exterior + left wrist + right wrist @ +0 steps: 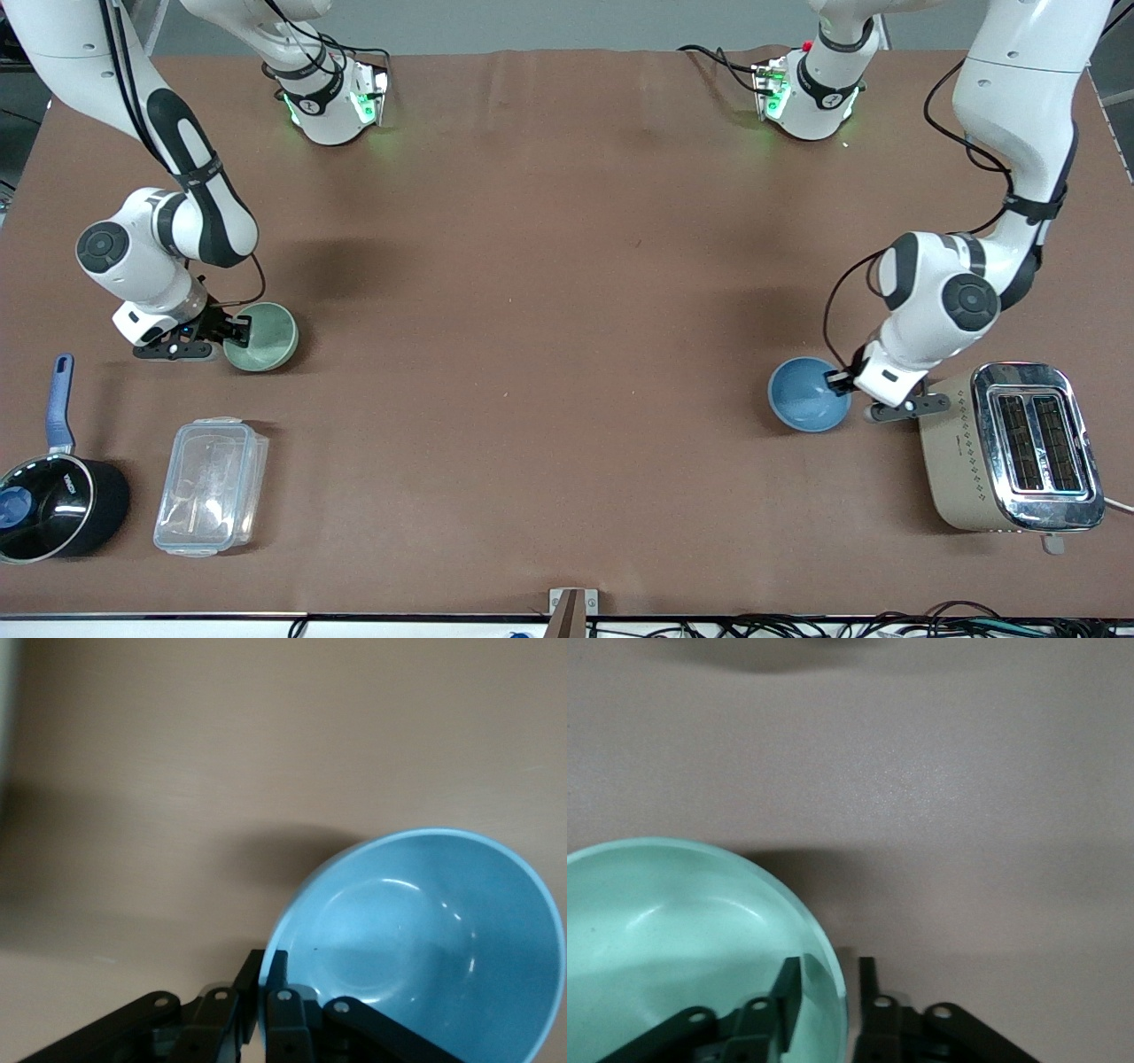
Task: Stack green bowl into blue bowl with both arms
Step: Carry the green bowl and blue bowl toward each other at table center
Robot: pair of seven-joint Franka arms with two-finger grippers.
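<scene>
The green bowl [264, 338] sits on the table toward the right arm's end. My right gripper [241, 330] is open and straddles its rim. In the right wrist view one finger [788, 990] is inside the green bowl [673, 930] and the other [868, 979] is outside, with small gaps to the rim. The blue bowl [804, 394] is toward the left arm's end, beside the toaster, and looks tipped. My left gripper [837, 381] is shut on its rim. In the left wrist view the gripper [266, 967] pinches the edge of the blue bowl [425, 939].
A beige and chrome toaster [1010, 447] stands right beside the left gripper. A black saucepan with a blue handle [49, 496] and a clear plastic box [211, 486] lie nearer to the front camera than the green bowl. Brown table [549, 292] stretches between the bowls.
</scene>
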